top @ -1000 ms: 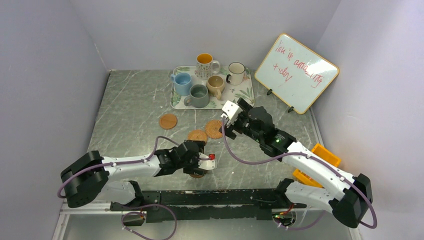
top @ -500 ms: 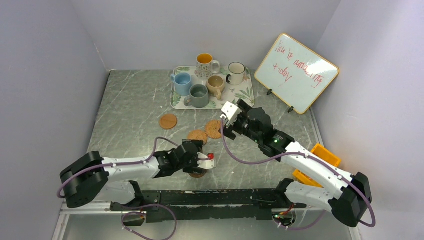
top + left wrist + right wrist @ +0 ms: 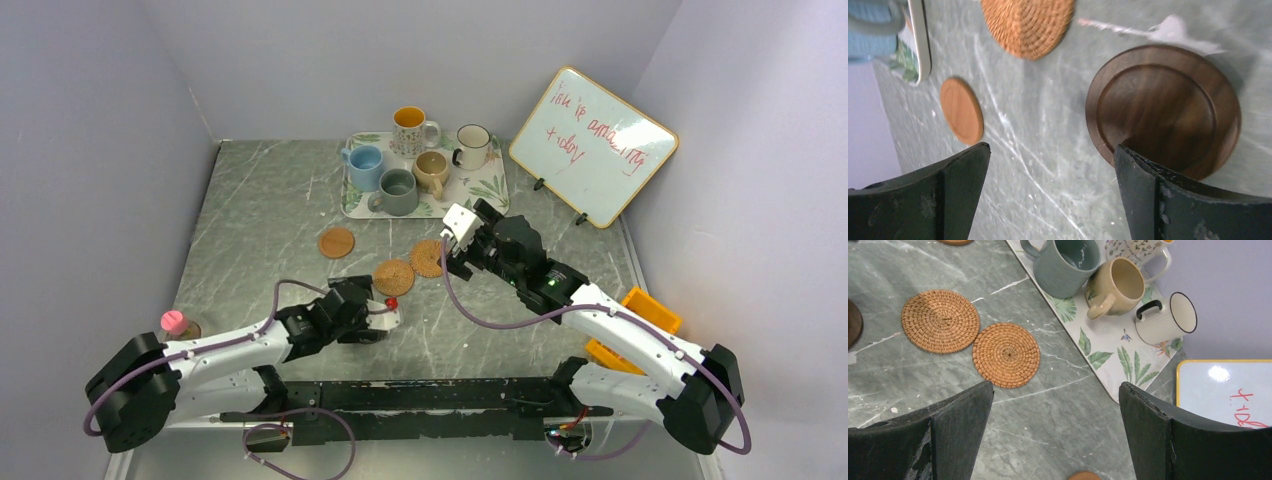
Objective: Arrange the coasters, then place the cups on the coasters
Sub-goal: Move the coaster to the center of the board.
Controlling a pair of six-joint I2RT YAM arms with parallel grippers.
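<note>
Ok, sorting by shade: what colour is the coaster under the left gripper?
Dark brown coaster; left wrist view shows it best.

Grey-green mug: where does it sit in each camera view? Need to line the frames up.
Top external: the grey-green mug is upper centre, on the near edge of the leaf-print tray.
Left wrist: only partly in view; its handle shows at upper left, by the tray's rim.
Right wrist: the mug is at top centre, on the tray.
Shared landmark: the leaf-print tray.
</note>
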